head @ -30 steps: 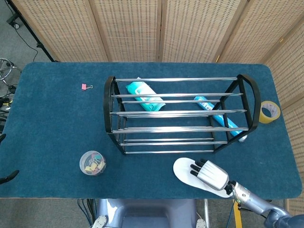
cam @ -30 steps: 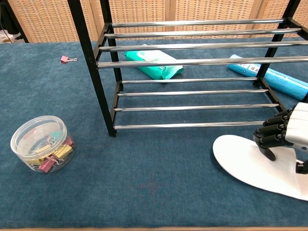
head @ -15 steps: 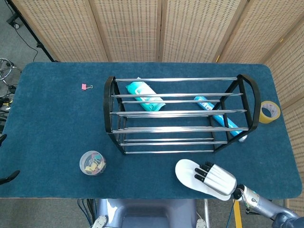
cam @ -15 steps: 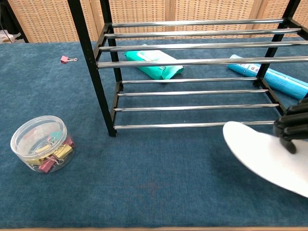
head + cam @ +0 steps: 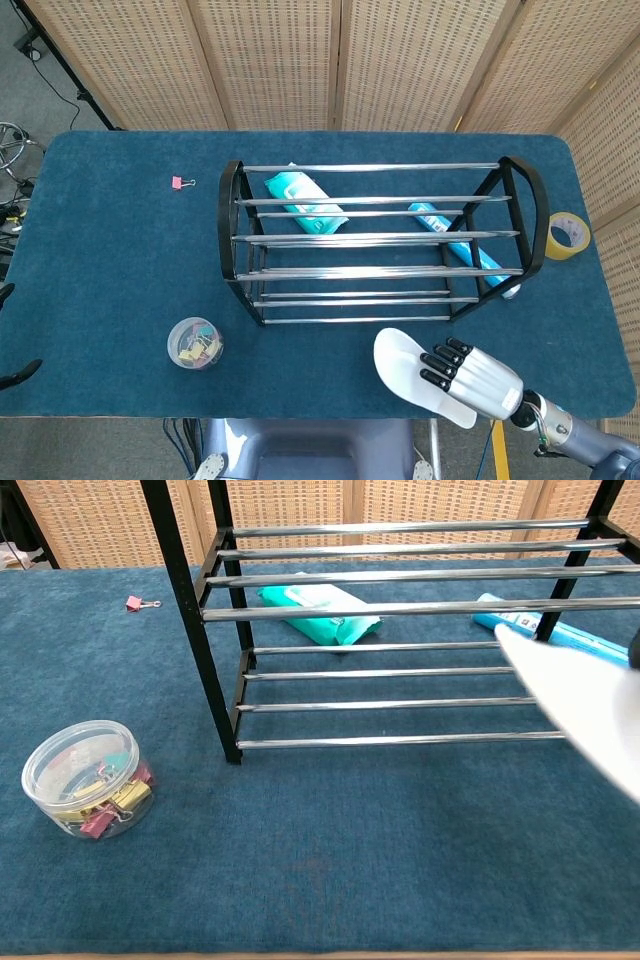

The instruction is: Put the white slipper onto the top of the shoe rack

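The right hand (image 5: 478, 378), fingers (image 5: 440, 365) clamped on the white slipper (image 5: 410, 368), has lifted it off the bench (image 5: 110, 260), near the shoe rack (image 5: 370, 240).

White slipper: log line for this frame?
phase: lift | right hand: holds white slipper | slipper: off table, below shoe rack top | left hand: open, empty

No text, label, brand, number or sign can be read in either view. The teal soft packet (image 5: 322, 612) lying under the black-framed metal shoe rack (image 5: 380, 242), toward the table's far edge, shows only blurred pale patches. The long blue tube (image 5: 570, 640) under the rack's right end carries faint white marks too small to make out.
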Tool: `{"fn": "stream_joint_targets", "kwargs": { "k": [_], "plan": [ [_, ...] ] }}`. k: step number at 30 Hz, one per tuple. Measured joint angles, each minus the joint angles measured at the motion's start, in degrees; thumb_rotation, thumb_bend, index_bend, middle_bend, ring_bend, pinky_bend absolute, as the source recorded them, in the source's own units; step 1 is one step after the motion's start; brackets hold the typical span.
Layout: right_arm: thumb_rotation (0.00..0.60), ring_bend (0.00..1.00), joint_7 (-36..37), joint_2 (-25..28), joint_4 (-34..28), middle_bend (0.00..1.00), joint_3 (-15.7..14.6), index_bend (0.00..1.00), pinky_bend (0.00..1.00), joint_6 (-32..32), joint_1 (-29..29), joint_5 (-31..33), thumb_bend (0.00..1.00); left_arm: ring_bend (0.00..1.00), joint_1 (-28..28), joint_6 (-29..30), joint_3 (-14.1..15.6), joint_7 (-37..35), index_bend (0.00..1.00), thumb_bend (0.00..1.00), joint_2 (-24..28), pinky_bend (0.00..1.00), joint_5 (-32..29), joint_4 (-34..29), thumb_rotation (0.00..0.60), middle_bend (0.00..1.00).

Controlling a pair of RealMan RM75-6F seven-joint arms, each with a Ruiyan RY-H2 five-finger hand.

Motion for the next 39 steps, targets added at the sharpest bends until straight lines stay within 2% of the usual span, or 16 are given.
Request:
{"fn": "stream_joint_targets", "kwargs": {
  "k": [8,13,21,39],
  "plan": [
    [0.6,0.57,-2.69,4.52,-8.35,0.55,3.9,0.65,0.69,-0.92,0.91,2.29,0.45,0.0,-0.07,-0.1,-0.08,-0.28,0.0,0.0,0.13,0.0,-0.05,0.06,0.6,0.0],
    [0.6,0.57,-4.7,5.85,-11.33,0.55,5.3,0.65,0.69,-4.61,1.17,4.25,0.45,0.0,-0.01,0.0,-0.06,-0.47,0.0,0.0,0.21,0.0,0.01,0.06,0.6,0.0],
    [0.6,0.58,-6.14,5.75,-15.16,0.56,7.26,0.66,0.7,-11.78,1.55,9.06,0.45,0.0,0.02,-0.02,-0.1,-0.86,0.0,0.0,0.36,0.0,-0.09,0.08,0.6,0.0],
    [0.6,0.58,-11.14,5.43,-27.15,0.57,12.3,0.67,0.7,-22.78,2.71,18.73,0.45,0.0,0.06,0.1,-0.3,-1.9,0.0,0.0,0.75,0.0,-0.29,0.2,0.6,0.0]
  ]
}}
